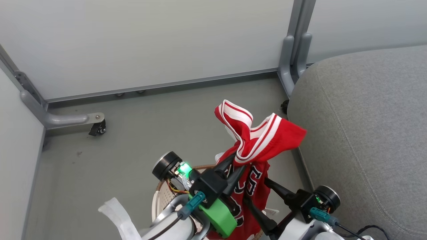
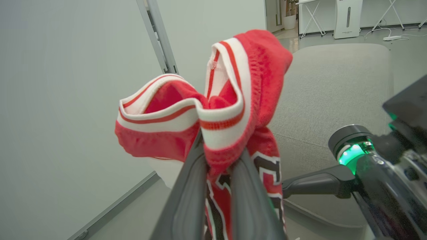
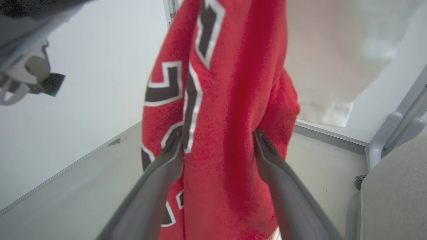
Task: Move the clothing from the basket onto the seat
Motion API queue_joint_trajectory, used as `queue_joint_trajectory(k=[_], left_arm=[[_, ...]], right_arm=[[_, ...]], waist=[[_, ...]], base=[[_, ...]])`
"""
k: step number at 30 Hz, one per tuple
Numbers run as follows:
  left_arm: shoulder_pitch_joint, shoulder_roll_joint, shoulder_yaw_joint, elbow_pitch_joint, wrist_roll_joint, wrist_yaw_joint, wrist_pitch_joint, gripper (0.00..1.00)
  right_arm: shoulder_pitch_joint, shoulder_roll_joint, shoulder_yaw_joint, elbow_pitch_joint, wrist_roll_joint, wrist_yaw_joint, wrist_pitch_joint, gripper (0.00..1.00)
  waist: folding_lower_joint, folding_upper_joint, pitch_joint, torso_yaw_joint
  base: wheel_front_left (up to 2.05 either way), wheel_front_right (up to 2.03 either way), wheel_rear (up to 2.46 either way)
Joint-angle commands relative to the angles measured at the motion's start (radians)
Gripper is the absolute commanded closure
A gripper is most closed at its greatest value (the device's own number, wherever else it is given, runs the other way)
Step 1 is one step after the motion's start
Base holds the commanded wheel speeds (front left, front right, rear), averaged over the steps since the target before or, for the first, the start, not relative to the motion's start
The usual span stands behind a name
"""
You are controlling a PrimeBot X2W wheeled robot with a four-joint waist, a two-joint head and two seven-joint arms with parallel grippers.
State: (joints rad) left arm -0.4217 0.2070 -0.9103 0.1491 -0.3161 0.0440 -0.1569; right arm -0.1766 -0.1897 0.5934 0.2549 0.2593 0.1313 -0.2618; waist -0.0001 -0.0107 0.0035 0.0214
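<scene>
One garment is up: in the head view the left gripper (image 1: 233, 165) clamps the red jersey (image 1: 258, 141) by its trim, lifted above the basket (image 1: 159, 195), just beside the grey seat (image 1: 363, 133). The left wrist view shows both fingers (image 2: 193, 176) pinched on bunched fabric, letting the rest hang free. In the right wrist view the right gripper (image 3: 218, 141) straddles the hanging body, fingers spread, probably to steady it.
</scene>
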Motion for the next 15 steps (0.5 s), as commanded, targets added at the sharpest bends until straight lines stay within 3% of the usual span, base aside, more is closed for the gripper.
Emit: queue_joint_trajectory(k=[1, 11, 12, 13, 14, 15], left_arm=[[-0.018, -0.003, -0.002, -0.010, -0.001, -0.005, 0.003, 1.00], [-0.018, 0.001, -0.019, -0.041, -0.016, -0.014, 0.025, 1.00], [-0.018, 0.002, -0.020, -0.043, -0.017, -0.014, 0.028, 1.00], [-0.019, 0.003, -0.021, -0.044, -0.017, -0.014, 0.029, 1.00], [-0.020, 0.003, -0.023, -0.046, -0.019, -0.014, 0.032, 1.00], [-0.020, 0.004, -0.024, -0.046, -0.021, -0.015, 0.032, 1.00]], right_arm=[[-0.011, 0.003, -0.005, 0.019, -0.007, -0.001, -0.005, 0.00], [-0.034, 0.030, 0.032, 0.163, 0.025, -0.001, -0.005, 0.00], [-0.038, 0.031, 0.040, 0.172, 0.031, -0.001, -0.005, 0.44], [-0.040, 0.033, 0.044, 0.176, 0.033, -0.001, -0.005, 0.65], [-0.040, 0.033, 0.049, 0.184, 0.035, -0.001, -0.005, 1.00], [-0.040, 0.034, 0.051, 0.188, 0.036, -0.001, -0.005, 1.00]], waist=[[0.0001, 0.0107, -0.001, 0.003], [0.0001, 0.0107, -0.003, 0.011], [0.0001, 0.0107, -0.002, 0.013], [0.0001, 0.0107, -0.001, 0.013], [0.0001, 0.0107, 0.000, 0.015], [0.0001, 0.0107, 0.001, 0.016]], base=[[0.00, 0.00, 0.00], [0.00, 0.00, 0.00], [0.00, 0.00, 0.00], [0.00, 0.00, 0.00], [0.00, 0.00, 0.00], [0.00, 0.00, 0.00]])
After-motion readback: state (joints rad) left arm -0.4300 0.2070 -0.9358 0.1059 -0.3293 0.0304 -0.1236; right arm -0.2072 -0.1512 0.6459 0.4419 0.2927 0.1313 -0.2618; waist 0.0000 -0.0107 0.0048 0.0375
